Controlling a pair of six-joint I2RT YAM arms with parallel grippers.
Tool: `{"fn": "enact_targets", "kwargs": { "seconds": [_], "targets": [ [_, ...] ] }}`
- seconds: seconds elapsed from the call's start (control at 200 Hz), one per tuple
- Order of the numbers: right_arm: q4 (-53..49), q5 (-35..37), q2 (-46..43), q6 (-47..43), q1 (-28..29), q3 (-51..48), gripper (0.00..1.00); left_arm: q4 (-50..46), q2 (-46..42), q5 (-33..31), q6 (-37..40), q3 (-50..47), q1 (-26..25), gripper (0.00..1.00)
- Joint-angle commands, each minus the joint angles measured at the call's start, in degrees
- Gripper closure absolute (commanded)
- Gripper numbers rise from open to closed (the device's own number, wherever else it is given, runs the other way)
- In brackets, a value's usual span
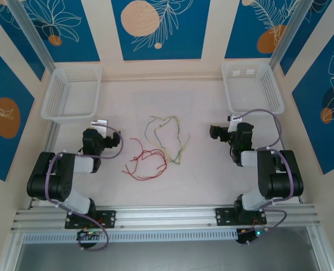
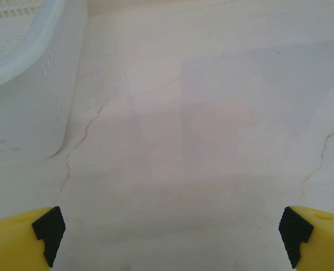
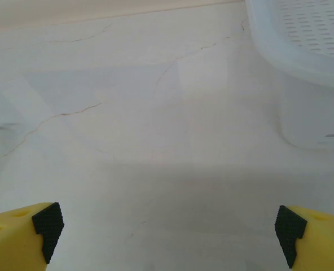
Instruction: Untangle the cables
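Two wide-open, empty: left hand, right hand | cables between them, untouched

Tabletop: smooth, pale, marble-veined, faint sheen. Far-left basket and far-right basket: white perforated plastic, slightly translucent. Fingers: glossy yellow plastic; pads matt black.

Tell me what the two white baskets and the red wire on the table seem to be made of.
Left basket and right basket: likely moulded white plastic, slightly translucent, with slotted walls. Red cable: probably plastic-insulated wire, thin, limp, lying in loose squiggles; its core is hidden.
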Motion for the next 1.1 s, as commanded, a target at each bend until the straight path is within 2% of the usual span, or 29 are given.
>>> {"fn": "enact_targets", "kwargs": {
  "seconds": [0.0, 0.685, 0.705, 0.725, 0.77, 0.805, 0.84, 0.9, 0.94, 0.97, 1.005, 1.045, 1.095],
  "targets": [
    [0.12, -1.22, -0.56, -0.72, -0.4, 1.14, 0.01, 0.15, -0.2, 1.03, 0.73, 1.01, 0.78, 0.0],
    [0.85, -1.55, -0.85, -0.61, -0.43, 0.93, 0.01, 0.49, -1.32, 0.96, 0.92, 0.88, 0.72, 0.0],
    [1.27, -2.44, -1.91, -0.63, -0.21, 0.85, 0.01, -2.68, -3.65, 0.6, 1.38, 1.72, 0.22, 0.0],
    [-2.64, -2.38, -4.47, -1.49, 0.53, 2.04, 0.01, -11.03, -7.17, -0.3, 1.46, 3.81, -0.44, 0.0],
    [-19.82, 1.28, -10.89, 0.12, 2.79, 8.24, 0.01, -30.62, -14.53, -3.83, -2.42, 11.38, -1.1, 0.0],
    [-30.36, 2.62, -14.13, 4.45, 3.44, 13.33, 0.0, -40.44, -18.72, -6.48, -7.09, 16.2, -1.43, 0.0],
    [-37.42, 2.06, -16.58, 10.06, 3.54, 17.38, 0.01, -46.43, -22.76, -7.76, -12.28, 19.22, -2.03, 0.02],
    [-46.16, -2.06, -20.65, 21.26, 3.16, 22.87, 0.0, -52.29, -28.74, -4.08, -16.29, 21.98, -3.78, 0.05],
    [-48.94, -7.3, -22.55, 28.54, 3.08, 24.2, 0.25, -57.42, -31.86, -4.41, -18.18, 23.87, -6.22, 0.09],
    [-47.84, -14.14, -23.55, 30.11, 3.6, 23.83, 0.34, -61.79, -33.68, -4.92, -19.6, 25.07, -8.11, 0.13],
    [-44.65, -21.23, -24.19, 29.85, 5.89, 22.99, 0.46, -66.26, -35.44, -4.33, -20.02, 26.2, -10.12, 0.23],
    [-47.07, -23.88, -24.34, 27.07, 10.86, 24.81, 0.5, -71.35, -37.08, -4.24, -21.09, 26.92, -12.57, 0.35],
    [-56.9, -18.36, -24.1, 21.81, 20.3, 29.34, 0.5, -76.54, -38.77, -3.31, -23.28, 26.79, -15.09, 0.52]
  ]
}}
